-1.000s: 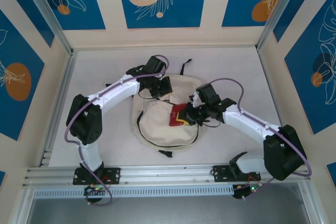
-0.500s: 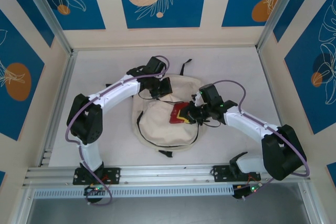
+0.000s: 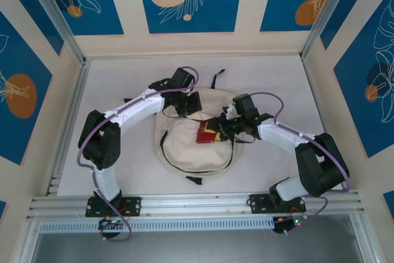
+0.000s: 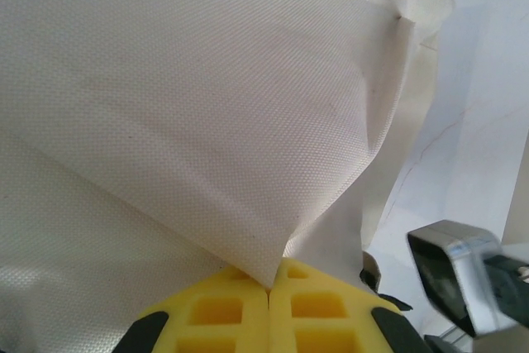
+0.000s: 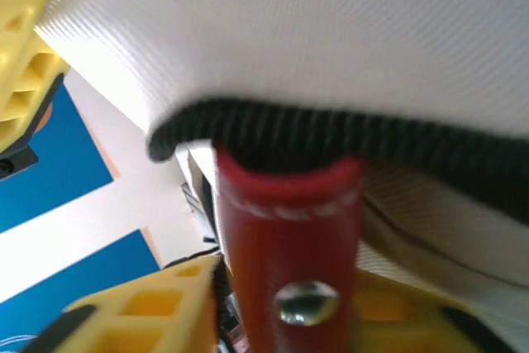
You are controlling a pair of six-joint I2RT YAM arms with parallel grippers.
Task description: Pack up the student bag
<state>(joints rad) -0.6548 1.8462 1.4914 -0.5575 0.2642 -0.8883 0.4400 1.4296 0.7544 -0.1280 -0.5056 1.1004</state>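
The cream student bag [image 3: 192, 149] lies flat mid-table with its mouth facing the back. My left gripper [image 3: 188, 104] is at that top edge, and in the left wrist view it [image 4: 269, 287] is shut on a fold of the bag's fabric [image 4: 207, 105], lifting it. A red case [image 3: 204, 132] sits at the mouth. My right gripper [image 3: 223, 129] is around it. In the right wrist view the red case [image 5: 285, 237], with white stitching and a metal stud, stands between the parted fingers of my right gripper [image 5: 289, 287]. Its tip is under the black zipper trim [image 5: 331, 138].
Black straps [image 3: 217, 78] trail from the bag's far side and a black buckle [image 3: 194, 180] from its near side. Bare white table [image 3: 123, 84] surrounds the bag. Aluminium frame posts [image 3: 72, 47] and patterned walls close in the back and sides.
My right gripper has moved left and toward the back, carrying the red case further under the bag's rim, and its jaws have parted. My left gripper holds the fabric as before.
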